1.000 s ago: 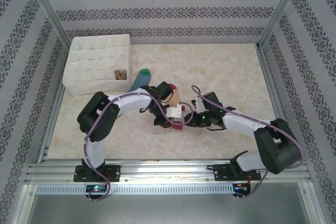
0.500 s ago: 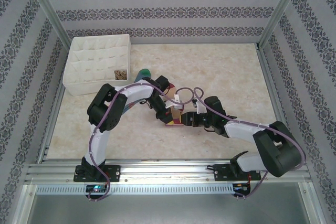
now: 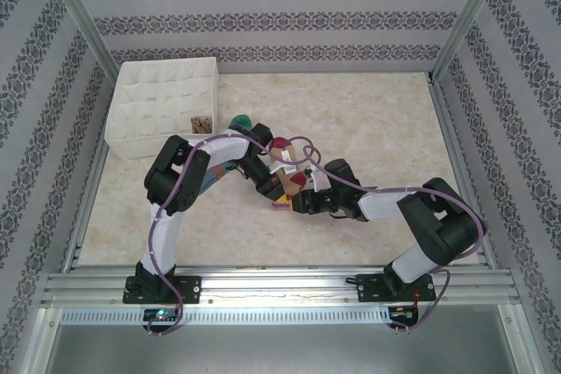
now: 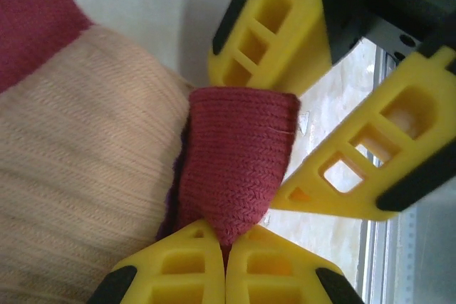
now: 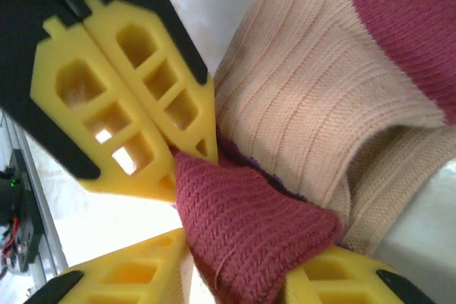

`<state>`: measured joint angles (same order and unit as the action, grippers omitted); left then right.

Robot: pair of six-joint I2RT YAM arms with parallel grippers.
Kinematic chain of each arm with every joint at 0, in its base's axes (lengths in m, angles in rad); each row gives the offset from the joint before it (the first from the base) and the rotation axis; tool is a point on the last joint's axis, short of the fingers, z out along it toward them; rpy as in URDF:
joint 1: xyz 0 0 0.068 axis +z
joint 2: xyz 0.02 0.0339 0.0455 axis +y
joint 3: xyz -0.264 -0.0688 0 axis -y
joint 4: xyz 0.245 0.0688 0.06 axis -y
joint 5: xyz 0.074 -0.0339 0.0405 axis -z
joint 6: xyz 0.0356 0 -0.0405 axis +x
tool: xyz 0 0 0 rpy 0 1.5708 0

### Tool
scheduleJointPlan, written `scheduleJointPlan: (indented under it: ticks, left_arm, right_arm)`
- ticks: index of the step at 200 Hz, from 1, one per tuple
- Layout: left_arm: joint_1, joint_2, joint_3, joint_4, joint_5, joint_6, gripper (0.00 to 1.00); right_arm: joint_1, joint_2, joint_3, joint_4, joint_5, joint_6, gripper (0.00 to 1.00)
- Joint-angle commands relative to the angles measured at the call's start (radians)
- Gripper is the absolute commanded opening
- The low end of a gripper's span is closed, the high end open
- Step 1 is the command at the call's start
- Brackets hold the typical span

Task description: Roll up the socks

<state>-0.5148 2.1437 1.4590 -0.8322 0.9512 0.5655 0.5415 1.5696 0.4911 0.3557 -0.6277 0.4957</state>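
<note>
We've pulled both arms in tighter since a second ago: left gripper [image 4: 226, 265] clenched and right gripper [image 5: 235, 275] closing on the tan sock's [image 3: 289, 179] maroon end mid-tabletop, roll starting.

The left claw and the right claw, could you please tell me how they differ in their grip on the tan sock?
The left claw has its fingers pressed together, pinching the maroon tip of the tan sock; the right claw has its fingers apart, with that maroon end sitting between them. In the top view the left claw reaches in from the left side, the right claw from the right. Both have yellow fingers and meet at the same maroon end.
</note>
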Motion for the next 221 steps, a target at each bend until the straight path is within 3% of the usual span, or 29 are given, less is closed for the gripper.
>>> scheduleJointPlan:
  ticks: [1, 31, 58, 86, 125, 152, 221]
  left_arm:
    - [0.01, 0.008, 0.001, -0.032, 0.036, -0.031, 0.0]
    - [0.011, -0.054, -0.055, 0.06, -0.011, -0.059, 0.09]
    - [0.024, -0.15, -0.168, 0.24, -0.035, -0.145, 0.24]
    - [0.032, -0.276, -0.316, 0.466, -0.053, -0.203, 0.32]
    - [0.026, -0.453, -0.522, 0.722, -0.174, -0.226, 0.34]
    - [-0.029, -0.532, -0.617, 0.83, -0.304, -0.224, 0.37]
    - [-0.042, -0.433, -0.643, 0.949, -0.431, -0.361, 0.36]
  right_arm:
    - [0.015, 0.012, 0.027, -0.009, -0.003, -0.023, 0.19]
    - [0.015, 0.015, 0.042, -0.079, -0.007, -0.022, 0.07]
    - [0.014, 0.077, 0.082, -0.166, -0.057, -0.019, 0.03]
    - [0.014, 0.145, 0.127, -0.242, -0.072, 0.003, 0.03]
    - [0.009, 0.224, 0.217, -0.362, -0.05, 0.053, 0.04]
    - [0.009, 0.267, 0.258, -0.389, -0.068, 0.067, 0.05]
    - [0.007, 0.288, 0.276, -0.416, -0.096, 0.077, 0.08]
